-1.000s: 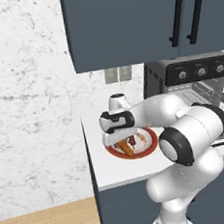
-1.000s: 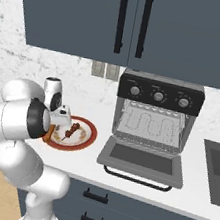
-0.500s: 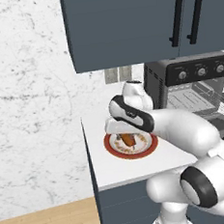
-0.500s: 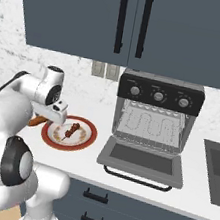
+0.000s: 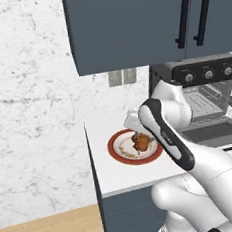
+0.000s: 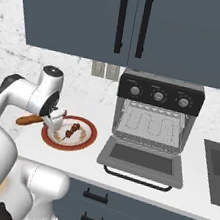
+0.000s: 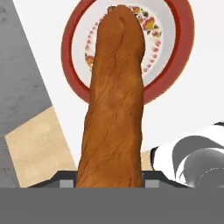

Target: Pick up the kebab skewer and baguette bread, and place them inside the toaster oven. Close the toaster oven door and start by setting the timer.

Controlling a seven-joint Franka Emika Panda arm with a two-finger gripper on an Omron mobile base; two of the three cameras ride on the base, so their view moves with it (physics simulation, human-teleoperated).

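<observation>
Left base view: the kebab skewer [image 5: 140, 141] lies on the plate [image 5: 117, 153] on the counter [image 5: 118, 175]. Right base view: the baguette [image 6: 29, 119] hangs above the counter, beside the plate. Hand view: the fingers clamp it. Next, carrying it into the open toaster oven [image 6: 152, 127].

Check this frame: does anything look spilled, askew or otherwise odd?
Nothing stands out. The tool holds the baguette clear above the plate, the skewer lies on the plate, and the oven door hangs open.

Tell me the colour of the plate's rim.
Red, around a white centre with a small floral ring; the plate shows best in the hand view.
</observation>
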